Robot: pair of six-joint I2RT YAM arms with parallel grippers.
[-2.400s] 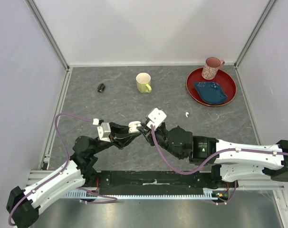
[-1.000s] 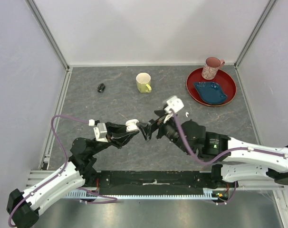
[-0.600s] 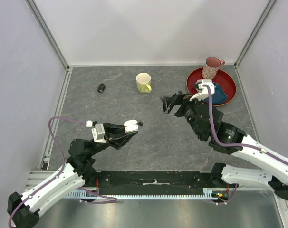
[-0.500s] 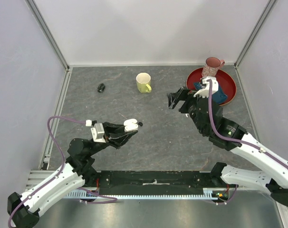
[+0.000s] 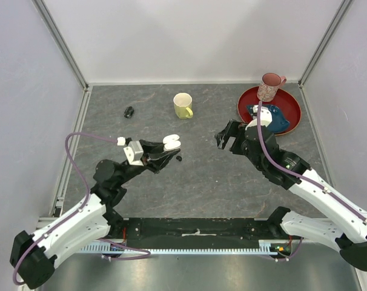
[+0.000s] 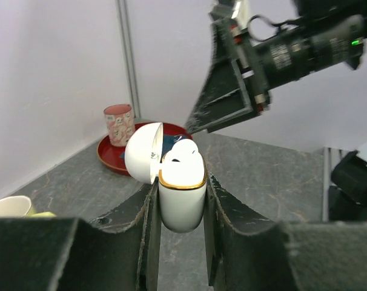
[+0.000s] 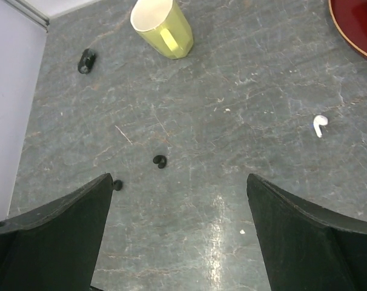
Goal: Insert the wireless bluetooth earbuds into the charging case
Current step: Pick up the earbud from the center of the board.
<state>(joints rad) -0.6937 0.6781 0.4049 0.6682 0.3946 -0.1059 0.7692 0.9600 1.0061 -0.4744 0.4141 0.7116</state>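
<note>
The table (image 5: 208, 182) is grey and bears all loose items. Over it the right gripper (image 7: 178, 182) hangs with jaws spread wide and nothing between them. The left gripper (image 6: 181, 200) has its jaws clamped on the case (image 6: 182, 197), which stands upright between the fingers, clear of the table, lid swung open to one side. A red tray (image 5: 292, 103) lies far right of the right jaws and carries a blue dish (image 5: 279, 120) and a pink cup (image 5: 269, 86). A yellow mug (image 7: 162, 27) stands well ahead of the right jaws. A dark item (image 7: 85, 60) lies farther left, identity not determinable. One white bud (image 6: 185, 148) sits in the case mouth, above the left jaws. A second white bud (image 7: 319, 125) lies on the table ahead of the right jaws, outside their right finger. One black bud (image 7: 160, 161) lies just ahead of the gap between the right jaws. A black speck (image 7: 117, 185) lies just beside their left fingertip, too small to identify.
</note>
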